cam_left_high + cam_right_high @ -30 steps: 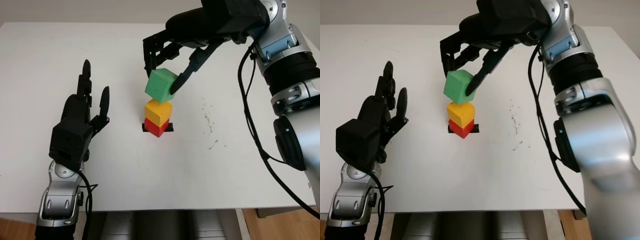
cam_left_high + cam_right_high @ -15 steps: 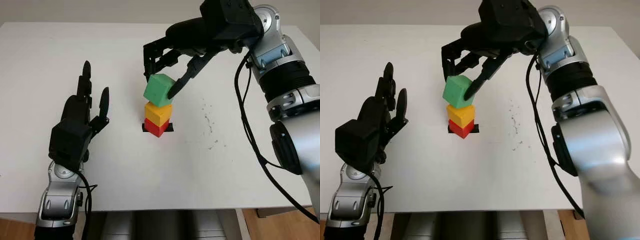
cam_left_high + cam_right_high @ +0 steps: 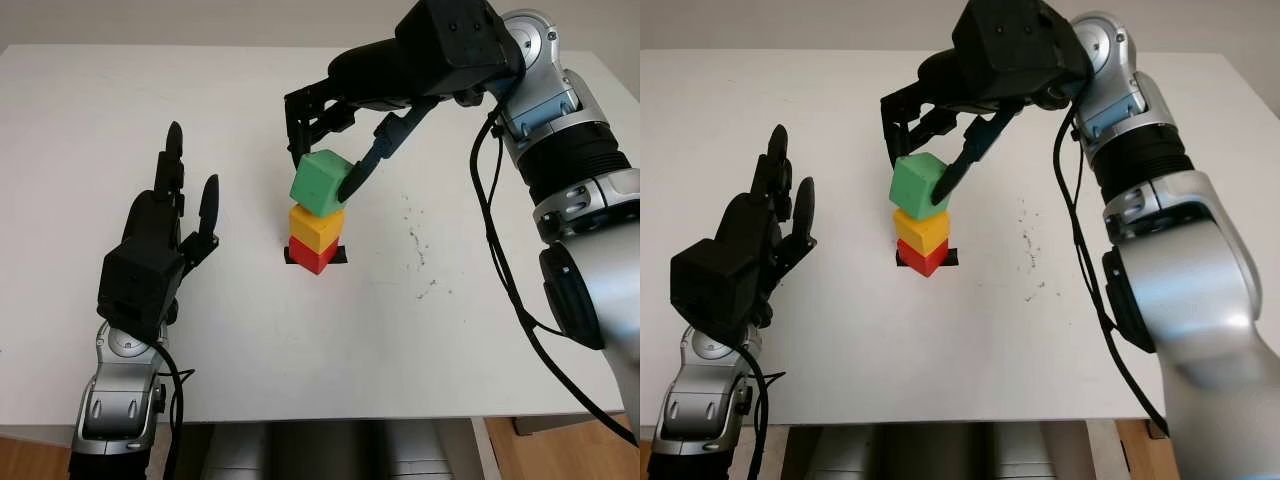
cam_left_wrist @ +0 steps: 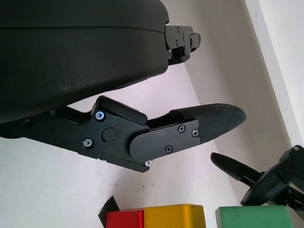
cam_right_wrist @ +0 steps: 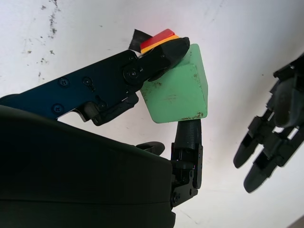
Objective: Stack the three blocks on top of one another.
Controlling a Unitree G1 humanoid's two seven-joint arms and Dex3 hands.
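Your right hand [image 3: 335, 150]: fingers pinching the green cube block [image 3: 322, 182], tilted, just over the yellow cube block [image 3: 317, 226], which sits on the red cube block [image 3: 312, 256], mid white table [image 3: 300, 340]. Your left hand [image 3: 160, 240]: open, well left of the stack.

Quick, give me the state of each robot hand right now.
Left robot hand: open, holding nothing, raised over the table to the left of the stack.
Right robot hand: shut on the green block, directly above the yellow block.
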